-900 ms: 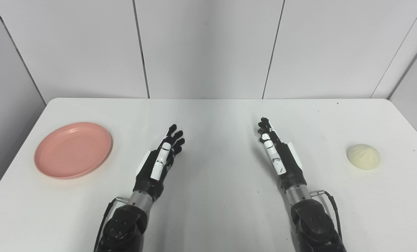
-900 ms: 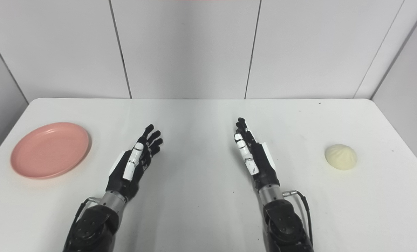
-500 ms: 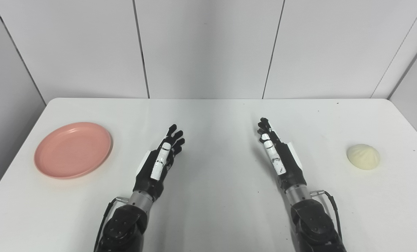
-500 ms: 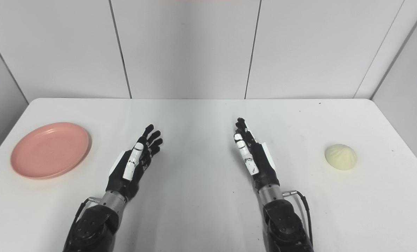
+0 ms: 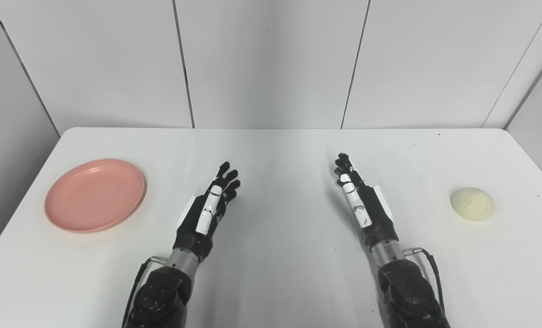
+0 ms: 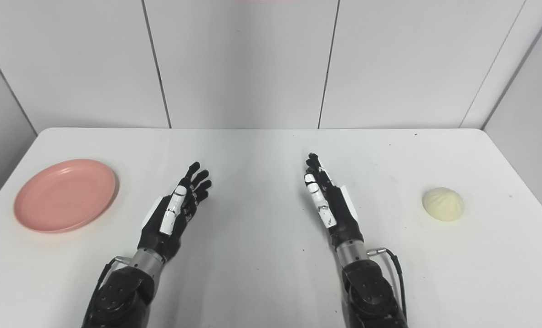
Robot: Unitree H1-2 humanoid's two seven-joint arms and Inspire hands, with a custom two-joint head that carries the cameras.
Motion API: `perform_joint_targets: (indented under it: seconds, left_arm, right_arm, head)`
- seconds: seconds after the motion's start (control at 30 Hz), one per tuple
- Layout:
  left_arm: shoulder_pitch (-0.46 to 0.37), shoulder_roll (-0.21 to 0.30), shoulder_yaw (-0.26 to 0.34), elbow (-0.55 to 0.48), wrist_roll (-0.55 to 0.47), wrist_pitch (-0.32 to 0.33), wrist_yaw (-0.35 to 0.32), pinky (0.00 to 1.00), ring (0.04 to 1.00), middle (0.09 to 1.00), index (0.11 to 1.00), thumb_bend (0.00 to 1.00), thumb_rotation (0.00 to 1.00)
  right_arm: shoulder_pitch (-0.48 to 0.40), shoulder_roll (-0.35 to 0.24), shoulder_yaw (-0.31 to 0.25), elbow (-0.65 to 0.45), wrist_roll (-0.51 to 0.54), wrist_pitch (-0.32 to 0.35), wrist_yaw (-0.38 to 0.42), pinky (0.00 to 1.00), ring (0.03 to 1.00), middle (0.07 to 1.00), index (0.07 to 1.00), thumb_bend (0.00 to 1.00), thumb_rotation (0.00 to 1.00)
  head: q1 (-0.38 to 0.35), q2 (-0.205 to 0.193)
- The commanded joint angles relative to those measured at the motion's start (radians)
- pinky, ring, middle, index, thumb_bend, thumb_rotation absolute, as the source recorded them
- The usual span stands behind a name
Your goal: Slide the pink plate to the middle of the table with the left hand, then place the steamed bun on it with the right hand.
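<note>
both robot hands are lying open over the white counter (image 5: pixel 271 273), fingers stretched out, holding nothing. left robot hand (image 5: pixel 207 209) is sitting well apart from the pink plate (image 5: pixel 95 195) by the left edge. right robot hand (image 5: pixel 361 202) is sitting well apart from the steamed bun (image 5: pixel 472 203) at the right side.

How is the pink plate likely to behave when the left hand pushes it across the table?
The pink plate looks shallow, flat-based and plastic, so it is probably light and should slide easily on the smooth white table. Being round, it may spin if pushed off-centre. Its low raised rim gives the open left hand little to push against, so fingers might ride over it.
</note>
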Motion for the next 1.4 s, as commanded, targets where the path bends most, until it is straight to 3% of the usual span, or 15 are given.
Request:
perform_joint_targets:
  seconds: [0.0, 0.37, 0.77, 0.97, 1.37]
  left_arm:
    - [0.05, 0.01, -0.007, 0.071, 0.012, 0.056, -0.001, 0.97, 0.954, 0.973, 0.981, 0.54, 1.0]
    - [0.047, 0.006, -0.009, 0.077, 0.016, 0.056, 0.003, 0.98, 0.953, 0.97, 0.978, 0.55, 1.0]
    - [0.018, -0.044, -0.033, 0.119, 0.055, 0.037, 0.051, 0.97, 0.949, 0.964, 0.975, 0.53, 1.0]
    - [-0.001, -0.068, -0.04, 0.149, 0.079, 0.024, 0.077, 0.97, 0.945, 0.96, 0.968, 0.53, 1.0]
    - [-0.009, -0.088, -0.043, 0.158, 0.088, 0.018, 0.102, 0.96, 0.943, 0.957, 0.967, 0.52, 1.0]
  right_arm:
    - [0.055, 0.017, 0.007, 0.032, 0.002, -0.012, -0.007, 0.94, 0.939, 0.95, 0.959, 0.2, 1.0]
    - [0.055, 0.014, 0.003, 0.027, 0.011, -0.002, -0.001, 0.94, 0.943, 0.953, 0.96, 0.21, 1.0]
    - [0.047, -0.034, -0.022, 0.038, 0.075, -0.029, 0.051, 0.98, 0.96, 0.973, 0.978, 0.19, 1.0]
    - [0.045, -0.044, -0.035, 0.017, 0.094, -0.003, 0.054, 0.99, 0.956, 0.967, 0.978, 0.13, 1.0]
    - [0.049, -0.048, -0.042, -0.024, 0.099, 0.045, 0.051, 1.0, 0.963, 0.974, 0.986, 0.09, 1.0]
  head:
    - [0.001, 0.001]
    - [0.035, 0.003]
    - [0.257, -0.002]
    - [0.348, -0.005]
    - [0.379, -0.005]
